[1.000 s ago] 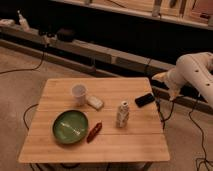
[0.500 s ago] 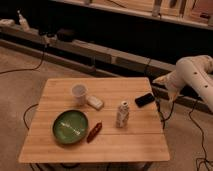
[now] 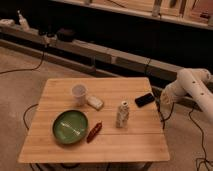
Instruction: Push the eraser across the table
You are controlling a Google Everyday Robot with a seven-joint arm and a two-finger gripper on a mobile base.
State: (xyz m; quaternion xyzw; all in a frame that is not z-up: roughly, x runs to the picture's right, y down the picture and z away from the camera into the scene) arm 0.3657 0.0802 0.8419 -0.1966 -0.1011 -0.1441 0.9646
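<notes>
**As the eraser (image 3: 144,99) lies near the table's (image 3: 125,146) right edge, your gripper (image 3: 161,103) hangs just beside it**

Seen from the one camera view, which looks down across the pale wooden table, your small black eraser lies flat in the far right part of the top. It is close to the right edge and turned at a slant. Your white arm (image 3: 192,85) reaches in from the right of the picture and bends down toward that edge. The pale gripper at its end sits just off the table's side, right of the eraser. It does not touch the eraser, for it is well above the height of the table top, and its jaws are nearly together and still closing.

Nearer the middle of the table a small white bottle (image 3: 122,114) stands upright, left of the eraser and closer to the camera. Farther left stands a white cup (image 3: 79,93), with a pale whitish block (image 3: 95,103) lying just beside it on its right. A green plate (image 3: 70,126) rests on the near left part of the top, and a small red object (image 3: 94,131) lies at its right rim. Dark cables (image 3: 30,112) trail over the floor on both sides of the table.
</notes>
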